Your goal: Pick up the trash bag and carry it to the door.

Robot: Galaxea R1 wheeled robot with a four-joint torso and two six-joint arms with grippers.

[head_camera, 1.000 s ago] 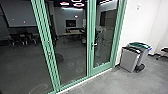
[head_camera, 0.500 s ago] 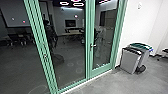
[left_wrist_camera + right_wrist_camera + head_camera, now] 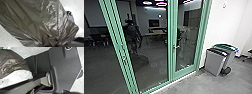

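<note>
Green doorframe [image 3: 171,37] edges open floor [image 3: 191,83]; whether jaws grip the bag [image 3: 32,18], I can't tell

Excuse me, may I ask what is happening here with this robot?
The robot seems to be carrying a dark trash bag, bunched up near its left wrist camera. In front of it is a green-framed glass door, which looks closed; bins stand to the right of the door.

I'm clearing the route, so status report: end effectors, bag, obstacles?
End effectors: grip unclear. Trash bag bunched near left wrist camera. Glass door looks closed, bins beside it.
</note>
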